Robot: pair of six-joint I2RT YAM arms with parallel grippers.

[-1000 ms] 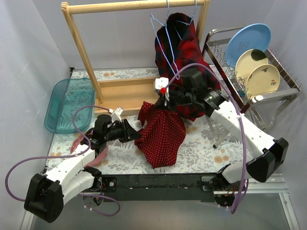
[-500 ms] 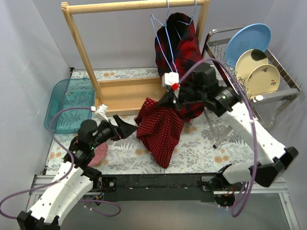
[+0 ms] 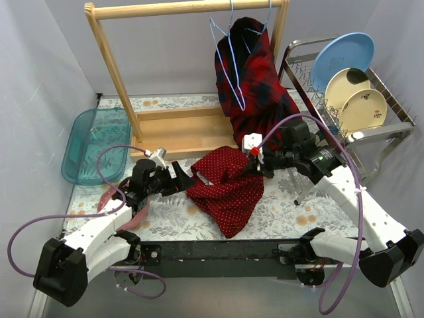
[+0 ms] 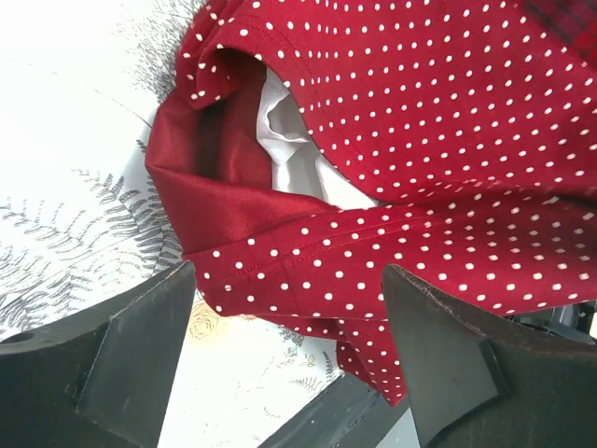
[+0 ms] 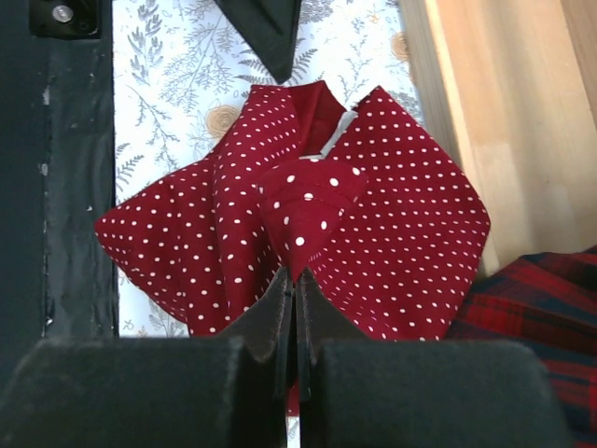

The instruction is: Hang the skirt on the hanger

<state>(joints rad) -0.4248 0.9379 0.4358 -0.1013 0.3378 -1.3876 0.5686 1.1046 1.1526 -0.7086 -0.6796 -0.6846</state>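
And the right pincer (image 3: pixel 255 170) sits clenched on the red white-dotted fabric skirt (image 3: pixel 228 191) held up over the floral desk (image 3: pixel 291 202), left pincer (image 3: pixel 183 179) spread open just left of its waistband, pale-blue wire hanger (image 3: pixel 223 61) well behind.

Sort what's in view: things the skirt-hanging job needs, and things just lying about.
For the job: skirt, blue hanger, wooden rack.

Just lying about: plaid garment, teal tray, dish rack, plates.
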